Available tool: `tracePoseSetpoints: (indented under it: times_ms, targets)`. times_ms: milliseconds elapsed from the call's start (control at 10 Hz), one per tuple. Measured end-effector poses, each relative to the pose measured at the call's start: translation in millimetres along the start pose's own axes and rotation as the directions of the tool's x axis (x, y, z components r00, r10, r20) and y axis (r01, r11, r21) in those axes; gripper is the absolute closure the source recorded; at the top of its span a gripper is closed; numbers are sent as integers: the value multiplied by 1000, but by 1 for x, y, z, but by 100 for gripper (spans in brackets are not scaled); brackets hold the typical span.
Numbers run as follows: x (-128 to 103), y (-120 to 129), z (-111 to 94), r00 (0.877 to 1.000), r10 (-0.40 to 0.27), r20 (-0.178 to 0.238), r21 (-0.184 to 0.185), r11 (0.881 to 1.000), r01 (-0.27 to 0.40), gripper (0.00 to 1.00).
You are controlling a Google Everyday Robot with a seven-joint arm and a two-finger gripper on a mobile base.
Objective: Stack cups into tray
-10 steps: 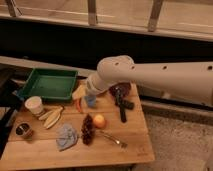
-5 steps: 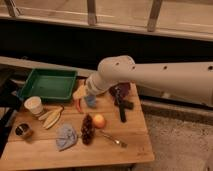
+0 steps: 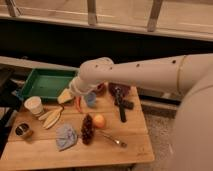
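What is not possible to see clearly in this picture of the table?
All in the camera view:
- hand: it is at the end of the arm, above the table beside the light-blue cup. The arm covers most of it.
- light-blue cup: partly behind the arm; whether it is one cup or two nested is unclear.
- green tray: the arm hides its right corner.
- metal cup: its inside is too dark.

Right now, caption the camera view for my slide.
Arm reaches over the wooden table, gripper by a blue cup, near the green tray.
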Motion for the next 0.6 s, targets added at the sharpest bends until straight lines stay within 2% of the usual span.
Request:
tracePoseSetpoints:
  times_ms: [200, 400, 600]
  targets:
    - [-18, 33, 33, 999, -47, -14, -45, 998, 46, 29]
    - [-30, 55, 54, 997, -80, -17, -75, 994, 78, 29]
    - [-40, 80, 77, 994, -111, 5, -93, 989, 111, 29]
